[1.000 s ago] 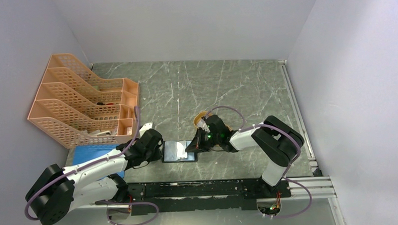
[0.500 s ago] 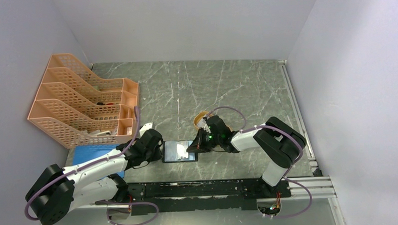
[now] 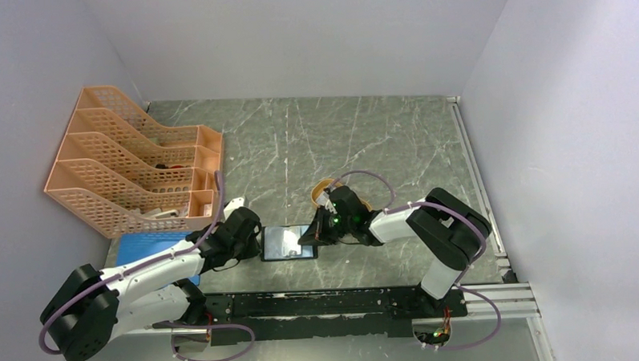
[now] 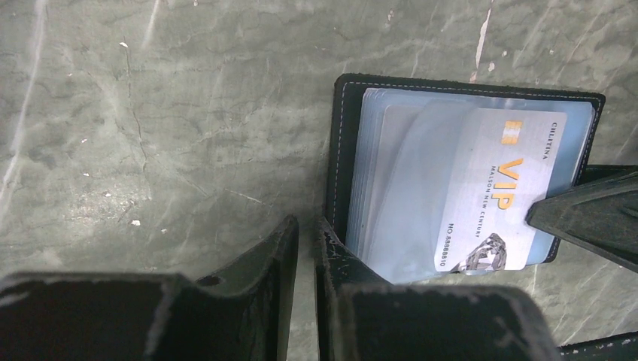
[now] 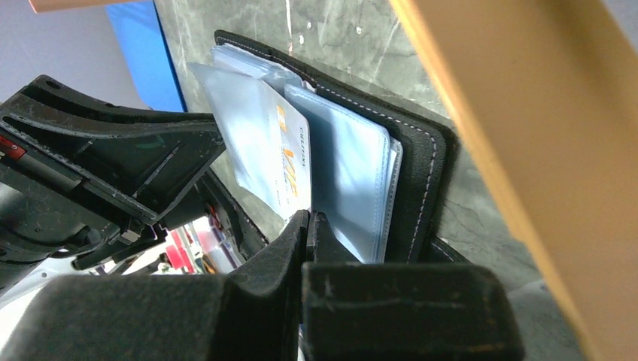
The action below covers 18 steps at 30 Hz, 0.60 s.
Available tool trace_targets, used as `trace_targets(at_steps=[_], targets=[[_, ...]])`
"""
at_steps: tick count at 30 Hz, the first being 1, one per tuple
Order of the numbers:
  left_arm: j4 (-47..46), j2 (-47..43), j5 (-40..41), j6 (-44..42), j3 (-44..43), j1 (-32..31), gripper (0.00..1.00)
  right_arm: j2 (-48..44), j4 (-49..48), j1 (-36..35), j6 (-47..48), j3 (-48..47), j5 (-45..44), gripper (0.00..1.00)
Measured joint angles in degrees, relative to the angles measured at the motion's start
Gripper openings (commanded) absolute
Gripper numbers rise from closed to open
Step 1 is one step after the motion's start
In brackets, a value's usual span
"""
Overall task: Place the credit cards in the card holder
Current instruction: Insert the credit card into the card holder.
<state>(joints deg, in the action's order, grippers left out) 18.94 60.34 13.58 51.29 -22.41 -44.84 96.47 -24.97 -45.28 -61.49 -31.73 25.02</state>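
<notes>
The black card holder (image 3: 289, 244) lies open on the table between both grippers, its bluish clear sleeves (image 4: 399, 173) facing up. A white credit card (image 4: 500, 192) printed "VIP" sits partly slid under one sleeve. My right gripper (image 5: 307, 219) is shut on that card's near edge (image 5: 290, 169), and one of its fingers (image 4: 587, 218) shows in the left wrist view at the card's right side. My left gripper (image 4: 306, 226) rests at the holder's left edge. A narrow gap between its jaws shows bare table, and one finger overlaps the holder's corner.
An orange oval tray (image 3: 325, 188) stands just behind the right gripper, its rim (image 5: 511, 150) close beside the wrist. A flat blue pad (image 3: 146, 247) lies under the left arm. An orange file rack (image 3: 131, 167) stands at the back left.
</notes>
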Motion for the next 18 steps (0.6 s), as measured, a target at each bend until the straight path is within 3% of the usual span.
trace_targets(at_steps=[18], targets=[[-0.31,-1.03,-1.2,0.39,0.74,0.0,0.2,-1.27,1.66,-1.42,0.48,-0.11,-2.84,0.0]])
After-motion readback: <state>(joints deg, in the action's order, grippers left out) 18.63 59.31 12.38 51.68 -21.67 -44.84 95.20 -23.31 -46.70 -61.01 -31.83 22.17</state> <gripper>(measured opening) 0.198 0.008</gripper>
